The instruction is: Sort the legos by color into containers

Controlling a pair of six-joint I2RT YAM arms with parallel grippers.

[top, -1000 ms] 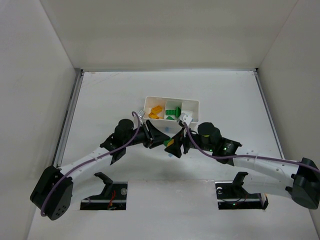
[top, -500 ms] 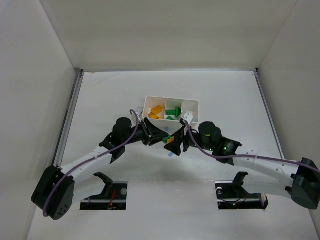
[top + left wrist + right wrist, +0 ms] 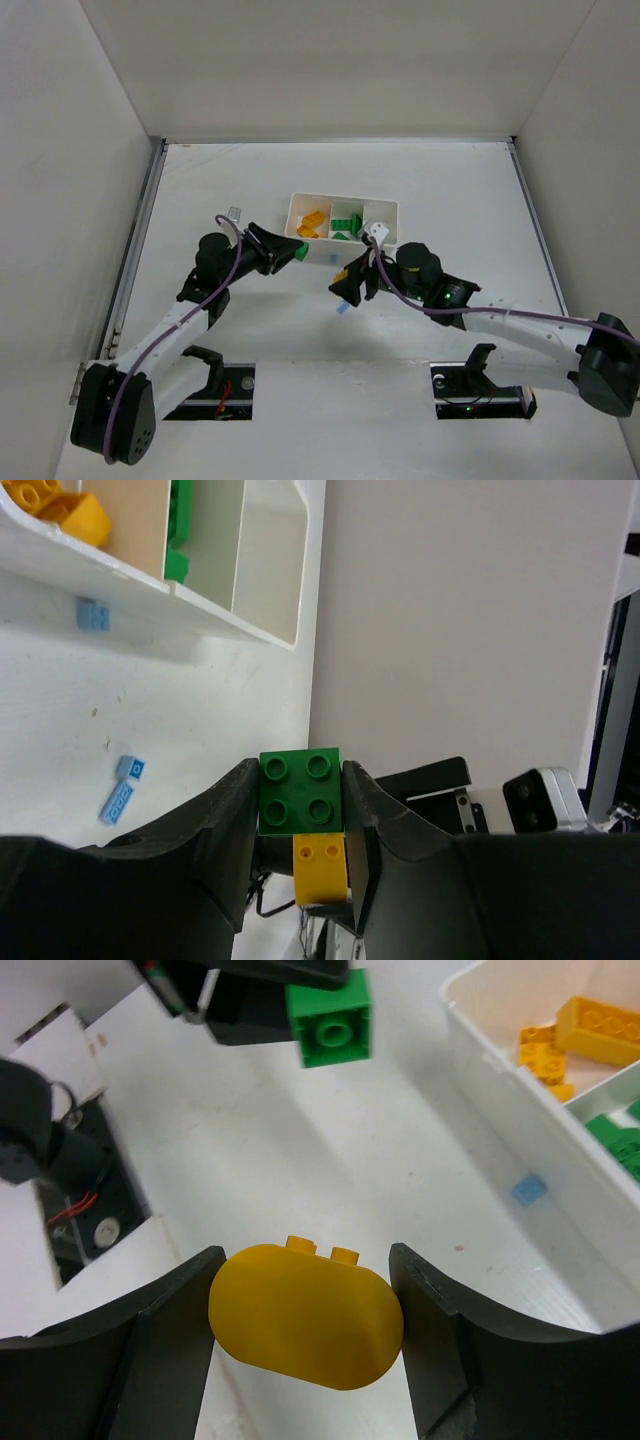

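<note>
Right, at left-centre of the top view the left gripper (image 3: 291,251) was clamped on a green brick (image 3: 300,791) w/ four studs. Both fingers pressed its sides w/ no gap showing. The brick looked lifted off the table (image 3: 450,180), just beside the lower left corner of the tray (image 3: 342,197).

The tray sat at centre frame, a bit above mid-height, w/ its long side running left-right.
- The left compartment (image 3: 140,520) held several yellow-orange bricks (image 3: 312,223) in a loose pile, incl. a longer one lying tilted.
- The middle compartment (image 3: 205,540) held green bricks (image 3: 346,221), at least two.
- The right compartment (image 3: 265,565) showed pale walls in the left wrist view. In the top view a white part of the right arm covered its lower left corner, so I couldn't tell its contents in full.

One tiny light blue brick (image 3: 333,259) lay on the table just below the tray's near wall. Two more light blue bricks (image 3: 117,801) lay lower, apart from the tray and near the right gripper (image 3: 345,284).

That gripper sat just below the tray at centre frame. Its jaws stood wide but were closed on a yellow brick (image 3: 305,1318) w/ rounded ends, both fingers touching its sides. The yellow brick was near the green brick, slightly right of it and not touching it.
</note>
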